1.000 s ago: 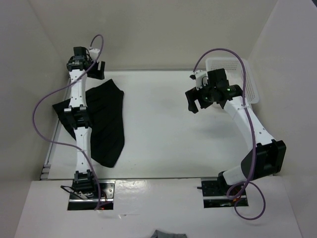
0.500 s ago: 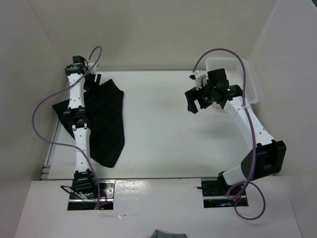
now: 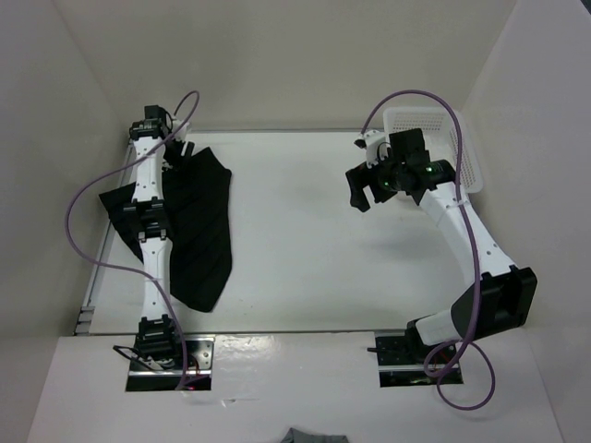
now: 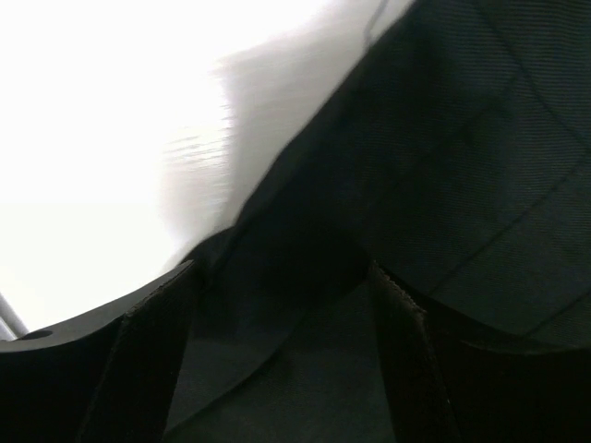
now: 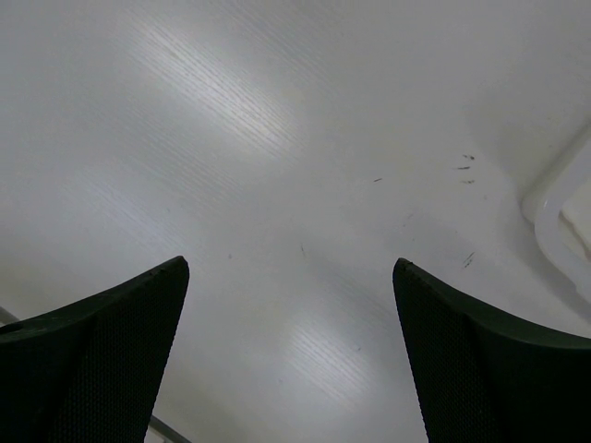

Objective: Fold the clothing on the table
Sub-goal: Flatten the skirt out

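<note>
The clothing [image 3: 199, 221], a black pleated skirt, lies along the left side of the white table [image 3: 323, 240], partly under my left arm. My left gripper [image 3: 176, 153] is down at the skirt's far edge. In the left wrist view its jaws stand apart around the black fabric [image 4: 462, 138], and the left gripper [image 4: 284, 272] is open, with cloth lying between the fingers. My right gripper [image 3: 366, 191] hovers open above bare table at the far right, holding nothing. The right wrist view shows the right gripper [image 5: 291, 265] over white tabletop only.
A white mesh basket [image 3: 467, 152] stands in the far right corner, just behind the right arm; its rim [image 5: 563, 221] shows at the right of the right wrist view. White walls bound the table on three sides.
My left gripper has come down from the far wall onto the skirt's far edge, its jaws narrowing a little. The right arm has barely moved.
</note>
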You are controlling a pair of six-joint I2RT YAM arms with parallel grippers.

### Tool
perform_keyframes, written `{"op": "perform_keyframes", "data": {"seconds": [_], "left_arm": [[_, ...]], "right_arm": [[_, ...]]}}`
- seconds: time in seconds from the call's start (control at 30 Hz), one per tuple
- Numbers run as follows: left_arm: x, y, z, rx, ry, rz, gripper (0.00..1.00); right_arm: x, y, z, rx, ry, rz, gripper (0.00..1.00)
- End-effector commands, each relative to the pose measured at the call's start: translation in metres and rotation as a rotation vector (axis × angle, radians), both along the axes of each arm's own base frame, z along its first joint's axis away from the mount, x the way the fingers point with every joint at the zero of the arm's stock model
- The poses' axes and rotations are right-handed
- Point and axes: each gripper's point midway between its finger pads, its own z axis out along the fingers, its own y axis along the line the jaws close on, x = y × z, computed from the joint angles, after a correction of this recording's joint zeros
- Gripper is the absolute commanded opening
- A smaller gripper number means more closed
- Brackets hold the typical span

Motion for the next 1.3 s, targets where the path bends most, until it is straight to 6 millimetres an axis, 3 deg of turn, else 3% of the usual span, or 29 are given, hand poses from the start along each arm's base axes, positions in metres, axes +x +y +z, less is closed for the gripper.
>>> {"op": "perform_keyframes", "data": {"seconds": [0.0,0.3,0.5,0.6,0.63,0.67,0.8,0.9,0.97,1.0,1.07,1.1,1.17,1.2,1.23,1.27], "left_arm": [[0.008,0.015,0.017,0.021,-0.062,0.016,0.8],[0.019,0.021,0.006,0.015,-0.092,0.029,0.8],[0.016,0.021,-0.016,0.02,-0.055,0.006,0.8],[0.013,0.018,-0.022,0.008,-0.038,-0.025,0.64],[0.009,0.014,-0.029,-0.009,-0.017,-0.031,0.41],[0.006,0.014,-0.03,-0.012,-0.006,-0.031,0.31],[-0.006,-0.003,-0.028,-0.065,0.038,-0.072,0.01],[-0.006,-0.007,-0.001,-0.088,0.009,-0.048,0.0],[-0.005,0.001,0.035,-0.112,-0.057,-0.008,0.0],[-0.004,0.0,0.066,-0.114,-0.109,0.012,0.0],[-0.006,-0.001,0.099,-0.144,-0.164,0.008,0.0],[-0.014,0.001,0.129,-0.146,-0.196,0.009,0.0],[-0.023,-0.004,0.158,-0.154,-0.225,0.012,0.0],[-0.033,-0.007,0.193,-0.149,-0.275,0.018,0.0],[-0.041,-0.011,0.193,-0.166,-0.248,0.015,0.0],[-0.054,-0.017,0.224,-0.176,-0.29,0.009,0.0]], "right_arm": [[-0.002,0.007,0.016,0.039,-0.062,0.019,0.95],[-0.001,0.007,0.013,0.036,-0.053,0.019,0.95],[0.0,0.007,0.009,0.034,-0.042,0.019,0.95],[0.0,0.008,0.009,0.039,-0.038,0.013,0.95],[0.0,0.008,0.009,0.039,-0.038,0.013,0.95],[0.0,0.008,0.009,0.039,-0.038,0.013,0.95],[-0.001,0.009,0.01,0.046,-0.037,0.019,0.95],[-0.001,0.009,0.01,0.046,-0.037,0.019,0.95],[-0.002,0.009,0.014,0.049,-0.049,0.019,0.95],[-0.003,0.008,0.017,0.051,-0.058,0.02,0.95],[-0.004,0.008,0.021,0.053,-0.068,0.02,0.95],[-0.006,0.008,0.025,0.057,-0.081,0.02,0.95],[-0.009,0.007,0.028,0.057,-0.084,0.02,0.95],[-0.011,0.006,0.033,0.061,-0.098,0.02,0.95],[-0.013,0.006,0.037,0.064,-0.111,0.021,0.95],[-0.013,0.006,0.037,0.064,-0.111,0.021,0.95]]}}
